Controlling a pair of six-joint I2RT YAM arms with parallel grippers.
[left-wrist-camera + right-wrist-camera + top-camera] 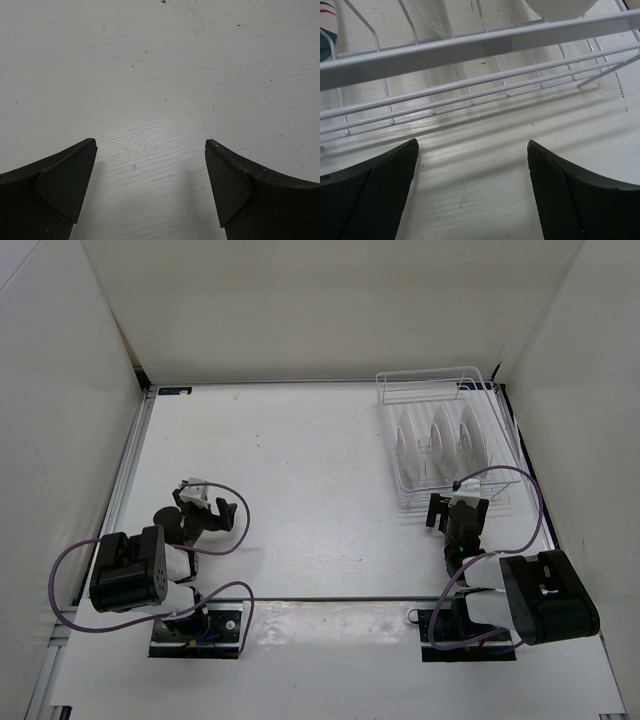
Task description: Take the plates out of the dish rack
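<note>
Looking down from the top camera, I found the dish rack (447,430) at the far right of the table (300,460). Three plates (441,437) stood on edge in a row between its prongs. All of them were inside the rack, so none had been unloaded.

My right gripper (455,508) sat just at the rack's near end with its fingers spread wide and nothing between them. Its wrist camera showed the near rail of the wire basket right ahead of the fingertips. A green-and-red plate rim (326,25) sat in the upper left corner, and the white curve of another plate (560,6) at the top edge.

My left gripper (207,505) was well apart from the rack on the other side of the table. It was likewise spread and empty, over bare tabletop.

I judged the plates to be stiff, glazed and probably light. That makes them slick under the pads and likely to chip or break if one slipped.

The place to take hold looked to be the top of the rim, where it stood proud of the wire. I would put one pad on each face and pinch firmly.

A straight lift seemed wise, so the lower edge cleared the prongs without catching. The rack itself looked light, and a snagged plate could drag it along.
</note>
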